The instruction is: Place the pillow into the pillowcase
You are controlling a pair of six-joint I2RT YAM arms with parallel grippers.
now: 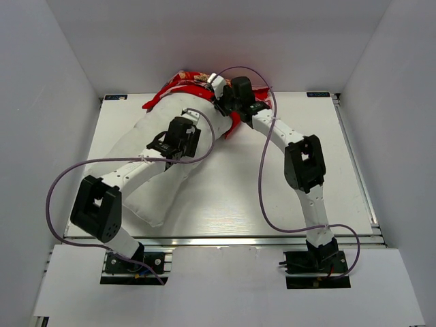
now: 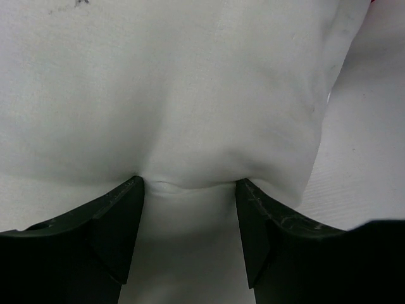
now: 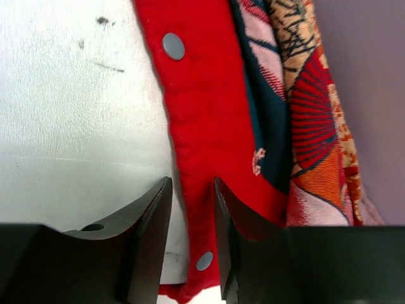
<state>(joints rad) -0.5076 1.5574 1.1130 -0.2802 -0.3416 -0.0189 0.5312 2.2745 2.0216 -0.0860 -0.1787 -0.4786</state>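
Observation:
The white pillow (image 1: 151, 197) lies aslant on the left of the table, its far end inside the red printed pillowcase (image 1: 178, 84) at the back. My left gripper (image 1: 193, 129) presses into the pillow's upper middle. In the left wrist view my left gripper (image 2: 188, 187) is closing on a bulge of the pillow (image 2: 190, 95) between its jaws. My right gripper (image 1: 218, 105) is at the pillowcase's open edge. In the right wrist view my right gripper (image 3: 192, 183) is partly open over the pillowcase's red hem (image 3: 202, 114), which lies over the pillow (image 3: 76, 114).
The hem carries grey snap buttons (image 3: 173, 45). White walls (image 1: 61, 102) enclose the table on three sides, and the pillowcase lies close to the back wall. Purple cables (image 1: 262, 184) loop over both arms. Bare tabletop (image 1: 225, 197) shows between the arms.

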